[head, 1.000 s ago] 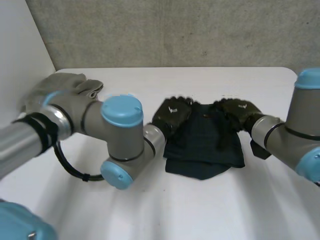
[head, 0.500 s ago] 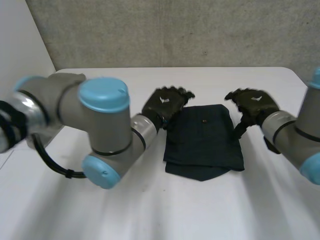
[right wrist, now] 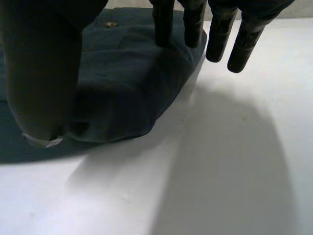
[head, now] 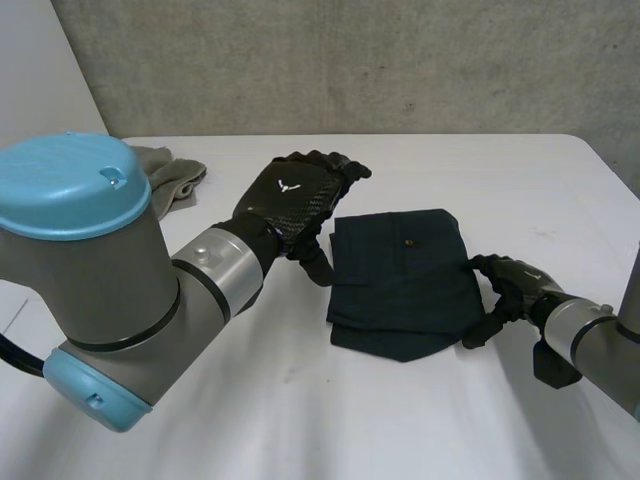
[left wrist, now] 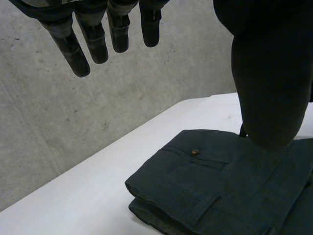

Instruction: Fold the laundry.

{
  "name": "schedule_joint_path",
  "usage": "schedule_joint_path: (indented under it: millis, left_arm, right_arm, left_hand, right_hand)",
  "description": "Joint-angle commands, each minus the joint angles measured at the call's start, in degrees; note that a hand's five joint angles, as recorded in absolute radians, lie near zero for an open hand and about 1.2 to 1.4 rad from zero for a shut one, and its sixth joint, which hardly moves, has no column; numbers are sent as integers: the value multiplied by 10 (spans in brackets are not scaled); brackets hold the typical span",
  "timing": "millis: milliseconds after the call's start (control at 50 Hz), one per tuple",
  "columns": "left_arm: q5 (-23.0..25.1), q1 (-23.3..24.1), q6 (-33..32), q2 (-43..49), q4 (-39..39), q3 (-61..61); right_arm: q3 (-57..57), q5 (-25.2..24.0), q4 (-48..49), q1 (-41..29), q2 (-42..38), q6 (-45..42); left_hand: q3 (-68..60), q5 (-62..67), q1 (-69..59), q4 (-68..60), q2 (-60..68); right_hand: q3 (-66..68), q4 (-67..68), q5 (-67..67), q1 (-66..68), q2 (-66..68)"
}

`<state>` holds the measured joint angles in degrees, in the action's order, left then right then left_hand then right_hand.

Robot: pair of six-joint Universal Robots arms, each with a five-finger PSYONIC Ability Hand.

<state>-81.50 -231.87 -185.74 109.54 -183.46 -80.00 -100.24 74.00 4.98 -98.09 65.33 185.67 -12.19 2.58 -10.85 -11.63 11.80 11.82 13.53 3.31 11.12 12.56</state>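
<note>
Fingers [left wrist: 73, 54] of left hand [head: 292, 200] are straight & spread, nothing in them. Hand sits up off the surface, just past the trousers' far-left corner. Right hand [head: 510, 283] is low at the trousers' right edge. Its fingers [right wrist: 242, 46] are straight too, tips at/over the edge fold, thumb alongside. No pinch seen, not holding.

Surface [head: 300, 420]: white, smooth, matte. Cloth should slide easy on it.

Trousers [head: 405, 285]: mid-surface, btw both hands. Dark blue woven fabric, cotton-type, folded to a compact rough rectangle, several layers thick. Near edge is uneven, a lower layer pokes out. Fold looks done or close, prob why both hands are free at the sides: clear of the stack, right one placed to tidy that edge. Guess only.

Grey cloth [head: 170, 172]: soft, bunched, far-left of surface, well apart from trousers. Prob next item, parked out of the way.

Pocket w/ welt seam & small round brownish button [left wrist: 195, 152] faces up.
</note>
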Motion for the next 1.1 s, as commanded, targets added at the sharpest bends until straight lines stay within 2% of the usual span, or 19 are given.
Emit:
schedule_joint_path:
  millis: [20, 440, 500, 520, 580, 600, 660, 740, 820, 960, 1040, 1100]
  left_arm:
    - [0, 4, 1, 2, -1, 1]
    - [0, 0, 3, 3, -1, 0]
    - [0, 1, 3, 3, -1, 0]
    - [0, 1, 3, 4, -1, 0]
    - [0, 0, 4, 6, -1, 0]
    - [0, 0, 4, 6, -1, 0]
    - [0, -1, 5, 7, -1, 0]
    - [0, -2, 5, 7, -1, 0]
    - [-1, -1, 5, 8, -1, 0]
    - [-1, -3, 6, 9, -1, -1]
    - [-1, -2, 6, 9, -1, -1]
    - [-1, -2, 6, 10, -1, -1]
  right_arm:
    - [26, 0, 28, -9, -36, 21]
    - [124, 4, 42, -64, -114, 62]
    - [142, 4, 41, -65, -128, 64]
    - [152, 5, 40, -66, -135, 64]
    - [169, 5, 39, -71, -146, 66]
    - [183, 4, 38, -73, -153, 70]
    - [207, 4, 37, -73, -165, 74]
    - [267, 5, 33, -72, -187, 73]
    - [357, 5, 7, -69, -225, 69]
    - [591, 14, -75, -49, -338, 67]
    - [782, 44, -159, 16, -438, 66]
    - [879, 57, -188, 43, -486, 59]
  left_hand:
    - [10, -14, -4, 4, -6]
    - [10, -14, -4, 4, -6]
    - [8, -12, -5, 2, -4]
    - [8, -12, -5, 2, -4]
    - [8, -12, -5, 2, -4]
    - [8, -12, -5, 2, -4]
    - [8, -12, -5, 2, -4]
    - [8, -12, -5, 2, -4]
    - [8, -12, -5, 2, -4]
    - [8, -12, -5, 2, -4]
    - [8, -12, -5, 2, -4]
    - [8, -12, -5, 2, -4]
  right_hand:
    - [-18, -35, -33, -11, -26]
    - [4, -13, -11, 11, -3]
    - [92, 75, 77, 99, 84]
    - [189, 171, 174, 196, 181]
    - [334, 317, 319, 341, 326]
    - [471, 454, 456, 478, 463]
    - [681, 664, 666, 688, 674]
    - [682, 665, 667, 689, 674]
    - [682, 665, 667, 689, 674]
    - [682, 665, 667, 689, 674]
    - [682, 665, 667, 689, 674]
    - [682, 665, 667, 689, 674]
